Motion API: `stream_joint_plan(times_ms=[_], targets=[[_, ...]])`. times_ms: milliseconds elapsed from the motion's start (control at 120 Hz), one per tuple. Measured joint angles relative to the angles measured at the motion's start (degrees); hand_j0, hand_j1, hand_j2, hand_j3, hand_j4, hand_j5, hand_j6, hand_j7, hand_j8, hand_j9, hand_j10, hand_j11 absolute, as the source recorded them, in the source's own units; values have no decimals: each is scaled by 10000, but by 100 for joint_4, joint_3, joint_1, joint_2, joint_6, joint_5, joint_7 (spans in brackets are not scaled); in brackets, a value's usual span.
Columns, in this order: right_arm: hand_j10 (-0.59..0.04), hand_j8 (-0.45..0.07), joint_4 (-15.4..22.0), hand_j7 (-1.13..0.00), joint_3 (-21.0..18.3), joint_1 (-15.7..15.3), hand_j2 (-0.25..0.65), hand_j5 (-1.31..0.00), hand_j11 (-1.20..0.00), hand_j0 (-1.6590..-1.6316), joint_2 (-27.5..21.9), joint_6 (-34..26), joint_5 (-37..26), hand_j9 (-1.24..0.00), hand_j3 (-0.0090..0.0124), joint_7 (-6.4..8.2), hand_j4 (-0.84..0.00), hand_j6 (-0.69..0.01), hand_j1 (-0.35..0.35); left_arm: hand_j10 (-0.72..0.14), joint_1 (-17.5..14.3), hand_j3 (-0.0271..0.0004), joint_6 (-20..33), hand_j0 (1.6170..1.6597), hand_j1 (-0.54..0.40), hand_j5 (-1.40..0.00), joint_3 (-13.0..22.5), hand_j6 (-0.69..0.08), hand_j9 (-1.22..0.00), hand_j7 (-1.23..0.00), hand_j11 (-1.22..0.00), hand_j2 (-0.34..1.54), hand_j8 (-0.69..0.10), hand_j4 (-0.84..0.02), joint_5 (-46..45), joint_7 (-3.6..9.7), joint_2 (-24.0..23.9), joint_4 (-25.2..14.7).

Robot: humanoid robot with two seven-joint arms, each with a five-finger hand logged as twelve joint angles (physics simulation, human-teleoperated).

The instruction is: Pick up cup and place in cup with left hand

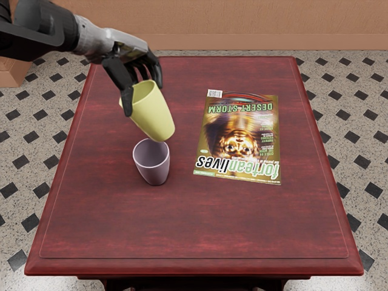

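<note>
Yellow cup (156,116), tilted, held in left hand (130,59)

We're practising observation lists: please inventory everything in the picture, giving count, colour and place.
Table: 1, dark red, centre
Purple cup: 1, pale purple, upright on the table
Magazine: 1, multicoloured, lying right of the purple cup
Yellow cup: 1, pale yellow, tilted, in the left hand
Floor: 1, pale with dark diamonds, around the table
Wall: 1, tan, top
Block: 1, tan, left edge
Left arm: 1, black and grey, upper left
Left hand: 1, mostly black, gripping the yellow cup
</note>
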Motion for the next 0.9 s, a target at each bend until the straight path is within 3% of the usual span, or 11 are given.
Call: stream_joint_plan(times_ms=[342,400,650,658,792,900], targets=[[-2,-3,34,0,0,6,0,0,0,-16581,0,0,0,0,0,-1,-3,-4,-3491,-4577,47,0,-2,16564,-2605,-9296,143,-3424,-9042,-9143,-9162,8287,-3301,-6235,-231,0,304,-222],[-2,-3,45,0,0,7,0,0,0,-16581,0,0,0,0,0,-1,-3,-4,-3491,-4484,47,0,2,16563,-2579,-9311,154,-3959,-9073,-9202,-9228,8127,-3082,-6177,-280,0,307,-255],[-2,-3,69,0,0,8,0,0,0,-16581,0,0,0,0,0,-1,-2,-4,-3491,-5412,112,0,-9,16528,-3559,-9853,170,-4148,-9471,-9556,-9623,11507,-4112,-6664,-385,1,400,-283],[-2,-3,69,0,0,8,0,0,0,-16581,0,0,0,0,0,-1,-2,-4,-3491,-5515,114,0,0,16567,-3385,-9700,172,-4353,-9356,-9435,-9500,12057,-4191,-6774,-386,0,398,-283],[-2,-3,71,0,0,9,0,0,0,-16581,0,0,0,0,0,-1,-3,-4,-3491,-6461,101,0,14,16575,-4377,-9753,303,-5807,-9569,-9611,-9639,7459,-5666,-7132,-365,1,352,-263],[-2,-3,71,0,0,20,0,0,0,-16581,0,0,0,0,0,0,-3,-4,-3491,-6924,102,0,17,16577,-4884,-9801,354,-6539,-9693,-9717,-9734,5016,-6457,-7319,-358,1,334,-244]])
